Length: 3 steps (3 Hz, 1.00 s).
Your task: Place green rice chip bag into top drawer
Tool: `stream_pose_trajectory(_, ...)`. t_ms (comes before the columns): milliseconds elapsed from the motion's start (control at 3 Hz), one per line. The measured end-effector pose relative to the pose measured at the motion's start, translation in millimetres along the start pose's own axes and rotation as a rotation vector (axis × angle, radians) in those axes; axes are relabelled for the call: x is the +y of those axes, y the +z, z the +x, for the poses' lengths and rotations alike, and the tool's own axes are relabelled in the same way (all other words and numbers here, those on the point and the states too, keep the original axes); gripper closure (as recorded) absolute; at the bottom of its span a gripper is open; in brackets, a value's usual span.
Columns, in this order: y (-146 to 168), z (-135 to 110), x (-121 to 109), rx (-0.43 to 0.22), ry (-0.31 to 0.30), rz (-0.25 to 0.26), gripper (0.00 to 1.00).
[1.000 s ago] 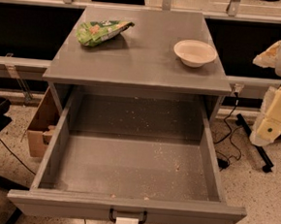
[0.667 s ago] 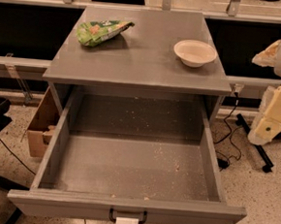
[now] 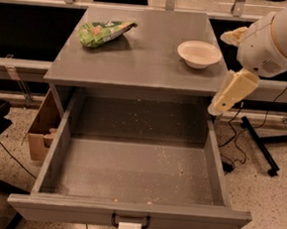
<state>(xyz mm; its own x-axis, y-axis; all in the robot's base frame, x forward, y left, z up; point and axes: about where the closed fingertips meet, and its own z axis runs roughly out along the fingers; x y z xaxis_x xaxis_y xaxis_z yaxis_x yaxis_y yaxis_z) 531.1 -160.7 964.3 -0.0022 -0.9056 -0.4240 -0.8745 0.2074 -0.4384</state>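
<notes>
The green rice chip bag (image 3: pixel 104 32) lies on its side at the back left of the grey cabinet top. The top drawer (image 3: pixel 130 214) stands pulled fully out below it, with only crumbs on its floor and a small dark handle (image 3: pixel 130 221) with a white tag on its front. My gripper (image 3: pixel 219 73) hangs at the cabinet's right edge, beside the white bowl and above the drawer's right back corner. It is open and empty, with one cream finger (image 3: pixel 233 91) pointing down and the other (image 3: pixel 234 35) higher up. It is far to the right of the bag.
A white bowl (image 3: pixel 199 54) sits on the right of the cabinet top (image 3: pixel 142 61). A cardboard box (image 3: pixel 42 127) stands on the floor left of the drawer. A black stand base (image 3: pixel 260 145) and cables lie on the floor at right. A rail runs behind the cabinet.
My arm has swung left from the frame's right edge to the cabinet's right side. The bag, bowl and drawer have not moved.
</notes>
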Motion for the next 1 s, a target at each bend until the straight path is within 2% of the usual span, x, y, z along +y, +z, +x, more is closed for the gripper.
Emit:
stream_pose_trajectory(333,58.5,-79.8,-50.8,-0.110,-0.125,0.060,0.00)
stream_pose_trajectory(667,96.8,-144.7,-72.4,-0.157,-0.207,0.059,0.00)
stream_pose_trajectory(1000,96.9,-144.8,-72.4,-0.157,-0.207,0.059,0.00)
